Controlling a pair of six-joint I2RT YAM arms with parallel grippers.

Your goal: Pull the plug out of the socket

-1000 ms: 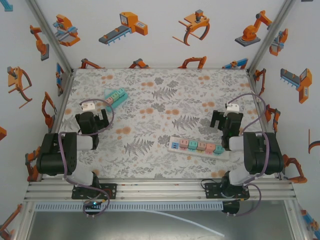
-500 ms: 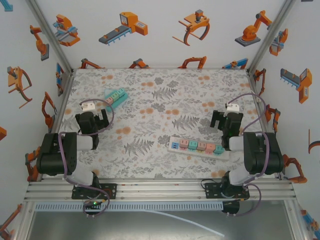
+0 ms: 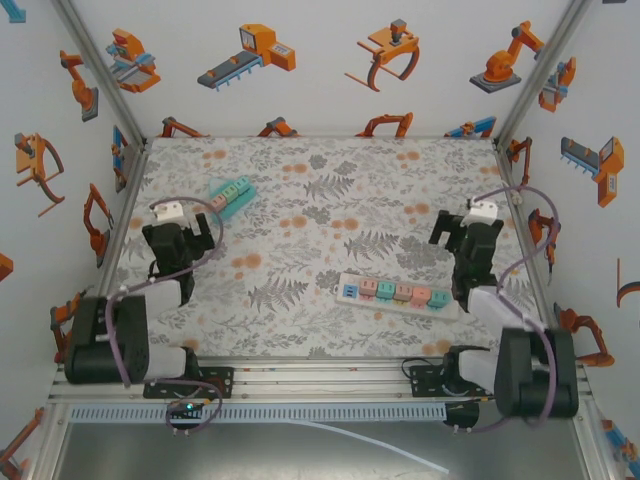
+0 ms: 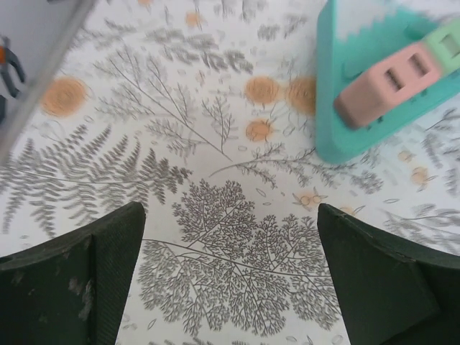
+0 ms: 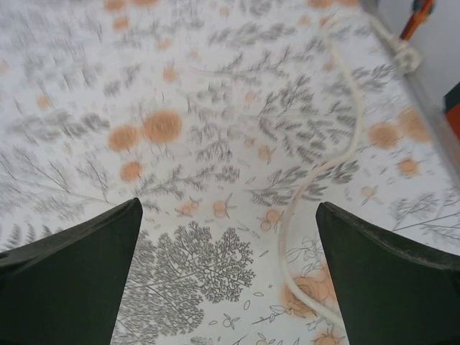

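A white socket strip (image 3: 395, 293) with several coloured blocks lies right of centre. A teal socket strip (image 3: 232, 195) lies at the back left; in the left wrist view its near end (image 4: 338, 108) carries a pink block (image 4: 392, 90) and a green one. I cannot tell the plug apart from these blocks. My left gripper (image 3: 178, 245) hangs open over bare cloth just short of the teal strip, wide apart in its own view (image 4: 230, 280). My right gripper (image 3: 462, 232) is open above the cloth, behind the white strip's right end (image 5: 226, 280). A white cord (image 5: 345, 158) curls under it.
The floral tablecloth (image 3: 330, 180) covers the table. Printed walls close the left, back and right sides. The cord's far end (image 5: 404, 56) lies by the right wall. Aluminium rails (image 3: 300, 375) run along the near edge, where both arm bases are bolted.
Both arms have raised their grippers a little. The left gripper shifted a little back and left, the right gripper back and right. Nothing was taken hold of.
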